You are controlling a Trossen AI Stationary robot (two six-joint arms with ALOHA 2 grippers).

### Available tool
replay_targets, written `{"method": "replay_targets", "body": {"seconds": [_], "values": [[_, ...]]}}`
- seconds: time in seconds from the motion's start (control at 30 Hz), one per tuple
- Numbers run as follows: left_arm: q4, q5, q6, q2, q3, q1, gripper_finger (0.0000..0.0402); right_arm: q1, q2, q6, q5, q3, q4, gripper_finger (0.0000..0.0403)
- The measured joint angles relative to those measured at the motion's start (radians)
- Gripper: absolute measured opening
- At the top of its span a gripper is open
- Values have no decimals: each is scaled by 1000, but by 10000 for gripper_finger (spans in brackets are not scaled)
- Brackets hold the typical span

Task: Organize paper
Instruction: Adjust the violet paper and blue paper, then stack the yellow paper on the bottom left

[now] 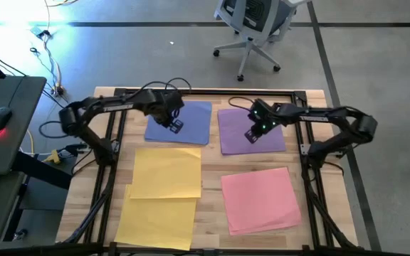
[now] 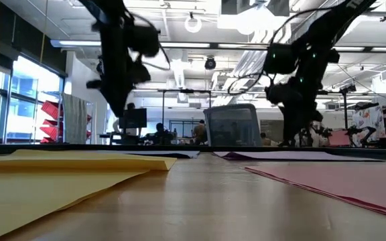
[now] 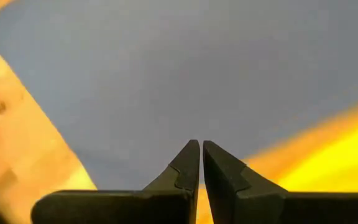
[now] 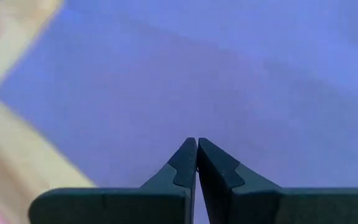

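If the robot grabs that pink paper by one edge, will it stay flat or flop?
Probably flop: the pink paper looks like thin sheets lying flat on the table. It likely weighs very little, so a push may slide it across the smooth wood. Its edges look slightly fanned, so the sheets may separate rather than move together.

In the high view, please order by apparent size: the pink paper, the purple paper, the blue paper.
1. Pink paper, largest.
2. Purple paper and blue paper look alike; each is partly covered by an arm, so I will not rank them.
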Motion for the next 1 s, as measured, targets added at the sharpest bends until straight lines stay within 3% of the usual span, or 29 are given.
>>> {"method": "replay_targets", "body": {"seconds": [0.23,0.33,0.43,0.6,0.77,1.0], "values": [[-127,2,-280,-124,0,-302,0,190,-26,-61,-126,3,190,0],[-131,-15,-417,-158,0,-451,0,315,-19,-82,-125,4,277,0],[-137,-66,-535,-187,1,-610,0,459,-4,-87,-69,4,410,0],[-134,-225,-734,-235,-42,-909,0,680,85,46,150,33,647,2],[-123,-245,-891,-241,-107,-1194,0,807,321,114,255,274,632,40],[-42,-300,-1127,-227,-123,-1461,0,881,703,56,320,749,336,119]]}}
